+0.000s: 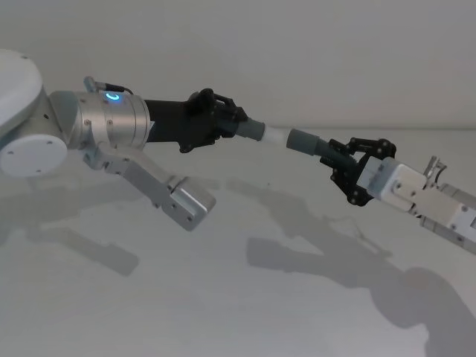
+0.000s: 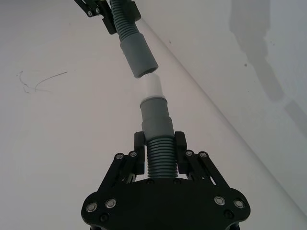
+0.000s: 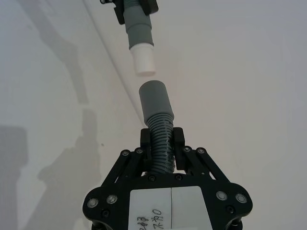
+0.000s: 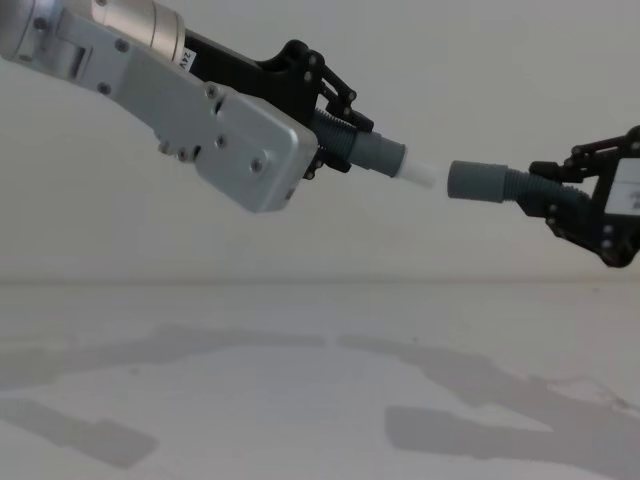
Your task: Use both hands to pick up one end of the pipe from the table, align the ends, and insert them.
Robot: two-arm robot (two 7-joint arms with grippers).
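Note:
Both pipe pieces hang in the air above the white table (image 1: 223,297). My left gripper (image 1: 232,120) (image 2: 159,143) (image 4: 335,135) is shut on the ribbed part of the straight piece (image 2: 156,120), and that piece's whitish tip (image 4: 418,172) (image 1: 275,136) points toward the other piece. The right gripper (image 1: 348,165) (image 3: 162,139) (image 4: 555,205) is shut on the ribbed part of the second piece, with its grey round collar (image 4: 478,181) (image 3: 153,96) facing the tip. The two ends are nearly in line, with a small gap showing between them in the chest view.
The arms' shadows lie across the table (image 4: 300,380) below. A plain pale wall stands behind the table. A faint scribble mark (image 2: 41,80) shows on the surface in the left wrist view.

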